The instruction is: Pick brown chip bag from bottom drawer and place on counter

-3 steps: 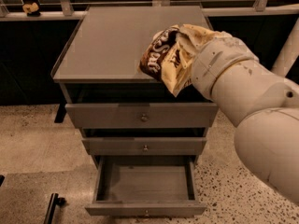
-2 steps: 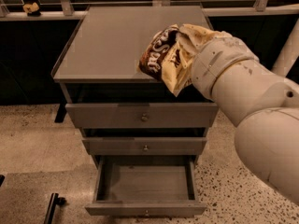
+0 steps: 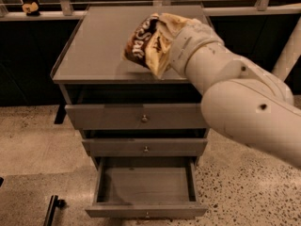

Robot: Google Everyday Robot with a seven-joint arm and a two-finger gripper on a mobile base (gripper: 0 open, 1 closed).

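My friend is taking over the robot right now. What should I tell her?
Gripper: over the right of the flat grey counter top, against the crinkly brown chip bag.
Bag: at the gripper above the counter; resting or not, cannot tell.
Grey box-like bottom drawer: open, bag not inside.
Done: bag out of the drawer. Left: set down, release, withdraw.

Arm (image 3: 244, 102): off-white, bulky rounded segments
Smooth shells; two small dark holes (image 3: 263, 106); gripper (image 3: 164, 41) at far tip, over the counter's (image 3: 94, 46) right side.
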